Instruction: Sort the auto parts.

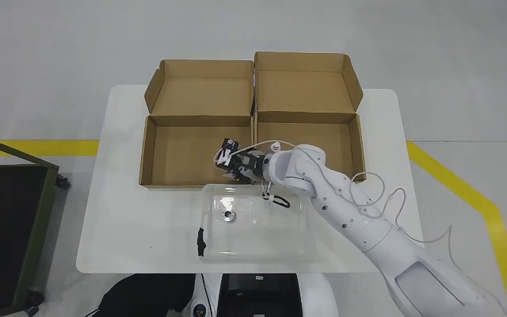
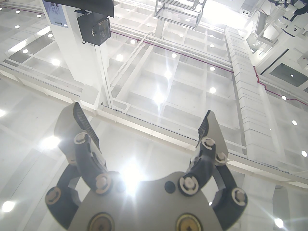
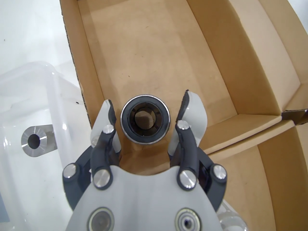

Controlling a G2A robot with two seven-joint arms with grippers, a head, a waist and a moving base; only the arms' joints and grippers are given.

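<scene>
A round bearing (image 3: 164,121), a steel ring with a black inner face, sits in the left cardboard box (image 3: 154,49) close to its near right corner. My right gripper (image 3: 148,98) is open around it, with a gap on each side between finger and ring. From above, the right gripper (image 1: 230,154) hangs over the same box (image 1: 178,150). A silver metal cylinder with a centre hole (image 3: 44,143) lies in the clear plastic bin (image 3: 28,85), seen from above as a small round part (image 1: 229,215). My left gripper (image 2: 143,110) points up at the ceiling, open and empty.
A second cardboard box (image 1: 317,139) stands right of the first, both with lids folded back. The clear bin (image 1: 261,238) sits at the table's front edge. A small black piece (image 1: 201,240) is at the bin's left side. Bare white table (image 1: 119,198) lies left of the boxes.
</scene>
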